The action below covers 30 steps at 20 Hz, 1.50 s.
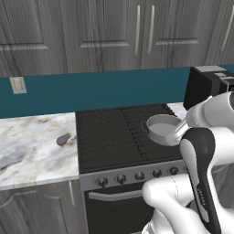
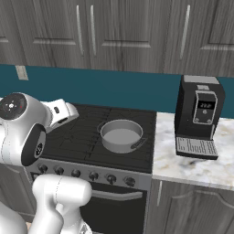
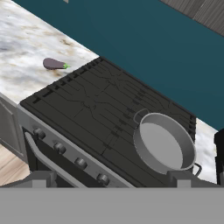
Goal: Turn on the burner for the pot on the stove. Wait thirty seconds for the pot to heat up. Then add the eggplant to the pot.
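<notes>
Right, jaws wide open and empty, high over the stove (image 3: 109,113); the knobs (image 3: 81,163) sit below, near-left of the pot (image 3: 164,142).

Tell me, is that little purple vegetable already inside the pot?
No, the eggplant lies on the marble counter left of the stove, while the pot on the grate looks empty.

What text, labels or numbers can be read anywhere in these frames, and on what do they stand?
No text can be read.
Coffee machine: its display panel shows pale marks, too blurred to read.
Robot arm: small pale lettering, too small to read.
Stove knobs: no markings visible.
</notes>
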Tool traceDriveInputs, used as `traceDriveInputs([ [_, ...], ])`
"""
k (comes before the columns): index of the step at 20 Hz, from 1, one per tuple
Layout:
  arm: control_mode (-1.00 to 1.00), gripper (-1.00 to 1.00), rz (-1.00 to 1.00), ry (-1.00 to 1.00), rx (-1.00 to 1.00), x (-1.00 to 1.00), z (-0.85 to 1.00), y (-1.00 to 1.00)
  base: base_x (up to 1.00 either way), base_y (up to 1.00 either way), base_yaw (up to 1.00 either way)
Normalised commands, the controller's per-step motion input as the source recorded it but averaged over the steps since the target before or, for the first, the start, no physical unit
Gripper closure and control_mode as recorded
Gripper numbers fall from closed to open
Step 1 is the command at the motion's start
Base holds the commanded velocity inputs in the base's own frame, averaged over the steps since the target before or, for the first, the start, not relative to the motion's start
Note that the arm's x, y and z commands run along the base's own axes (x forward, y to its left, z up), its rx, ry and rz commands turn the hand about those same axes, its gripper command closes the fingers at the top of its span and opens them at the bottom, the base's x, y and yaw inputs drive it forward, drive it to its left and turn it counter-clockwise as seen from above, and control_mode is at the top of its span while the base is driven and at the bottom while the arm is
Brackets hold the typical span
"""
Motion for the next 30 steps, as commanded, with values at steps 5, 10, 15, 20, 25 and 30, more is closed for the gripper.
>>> traceDriveInputs([
  [5,-1.0,-1.0,0.0,0.0,0.0,0.0,0.0,0.0,0.0,0.0,0.0],
  [10,-1.0,-1.0,0.0,0.0,0.0,0.0,0.0,0.0,0.0,0.0,0.0],
  [15,-1.0,-1.0,0.0,0.0,0.0,0.0,0.0,0.0,0.0,0.0,0.0],
  [20,-1.0,-1.0,0.0,0.0,0.0,0.0,0.0,0.0,0.0,0.0,0.0],
  [25,-1.0,-1.0,0.0,0.0,0.0,0.0,0.0,0.0,0.0,0.0,0.0],
  [30,-1.0,-1.0,0.0,0.0,0.0,0.0,0.0,0.0,0.0,0.0,0.0],
])
